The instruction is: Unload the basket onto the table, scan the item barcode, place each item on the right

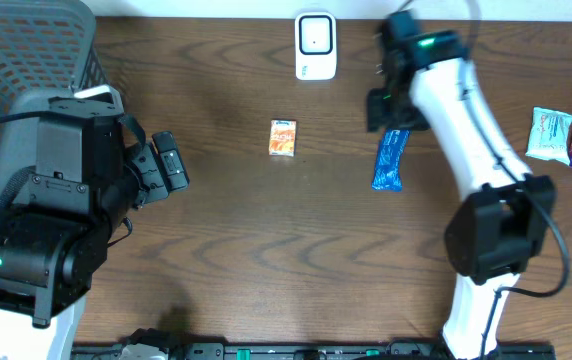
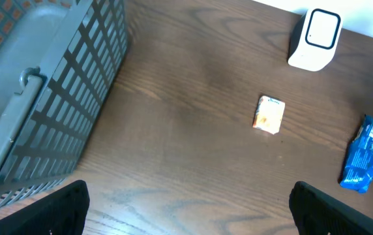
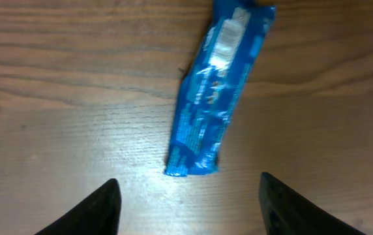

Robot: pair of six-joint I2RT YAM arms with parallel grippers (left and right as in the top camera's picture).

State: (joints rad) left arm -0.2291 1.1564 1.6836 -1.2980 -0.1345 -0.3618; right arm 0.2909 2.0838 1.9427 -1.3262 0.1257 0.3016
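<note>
Right jaws: released, standing apart above the bench [image 1: 266,250] and gripping nothing. The blue packet [image 3: 216,91] lies flat on the wood just ahead of them. Its near end is in line with the gap between the two tips but touches neither, and its length is tilted slightly off their axis.

Left jaws: released and wide apart, with nothing between them. A grey mesh basket [image 2: 56,98] stands close on their left. The overhead view has the left arm across much of it, and the wrist view shows only its wall and rim, so its contents cannot be determined.

Ahead of the left jaws, well apart from them, a small orange box [image 1: 283,138] lies loose on the bench. The white scanner [image 1: 315,45] stands upright beyond the box, at the far edge.

Off to the outer side of the right jaws, two snack packets [image 1: 566,138] lie loose at the bench edge.
</note>
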